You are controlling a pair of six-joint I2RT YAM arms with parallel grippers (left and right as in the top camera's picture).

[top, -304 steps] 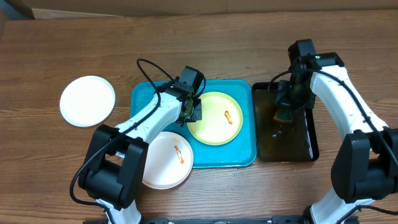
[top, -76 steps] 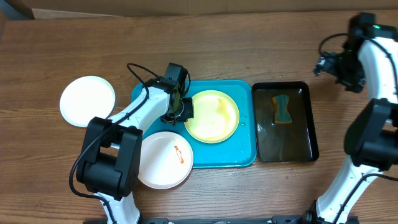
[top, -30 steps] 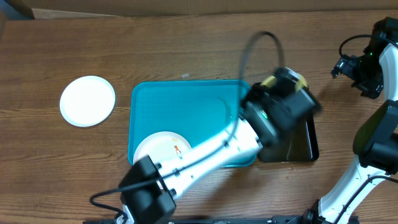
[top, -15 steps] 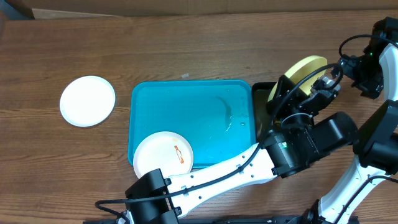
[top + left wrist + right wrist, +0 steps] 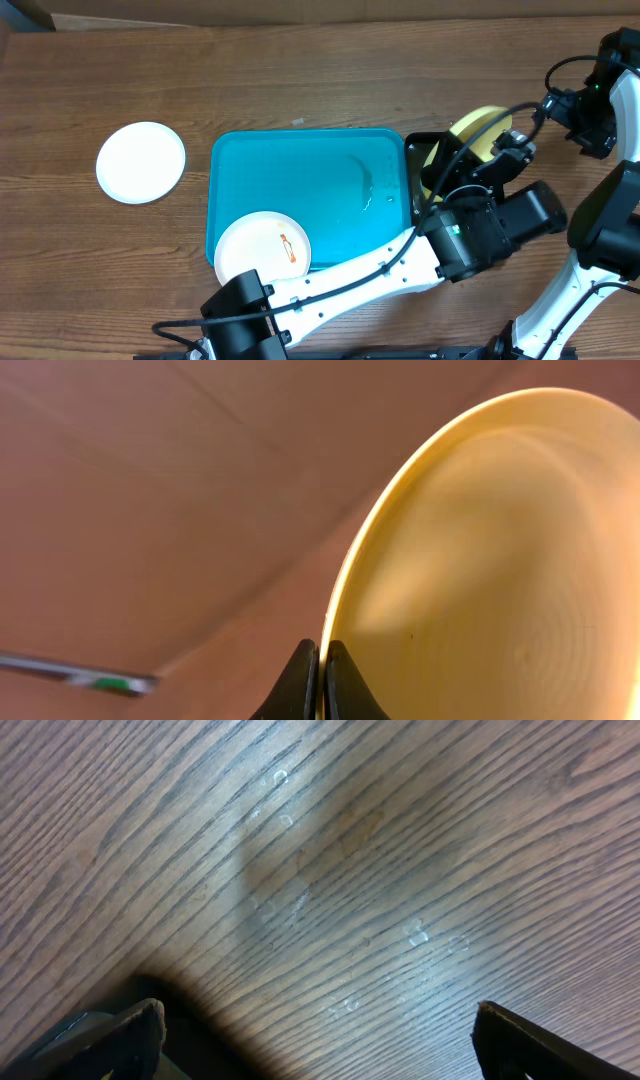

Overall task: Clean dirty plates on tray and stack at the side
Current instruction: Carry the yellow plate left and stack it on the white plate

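Note:
My left gripper (image 5: 322, 660) is shut on the rim of the pale yellow plate (image 5: 480, 560). In the overhead view that plate (image 5: 480, 124) is tipped up on edge above the black tray (image 5: 415, 150), at the end of the left arm stretched across the table. No smear shows on its visible face. A white plate (image 5: 263, 252) with an orange smear lies at the near left corner of the turquoise tray (image 5: 300, 170), overhanging its rim. My right gripper (image 5: 320, 1030) hangs open over bare wood at the far right (image 5: 575, 115), holding nothing.
A clean white plate (image 5: 141, 162) lies on the table left of the turquoise tray. The left arm (image 5: 400, 270) covers most of the black tray and hides what lies in it. Water drops (image 5: 415, 932) dot the wood under the right gripper.
The left arm has swung right with the yellow plate, from over the middle of the turquoise tray to above the black tray, and lifted it well up. The right arm has moved from over the black tray to the far right.

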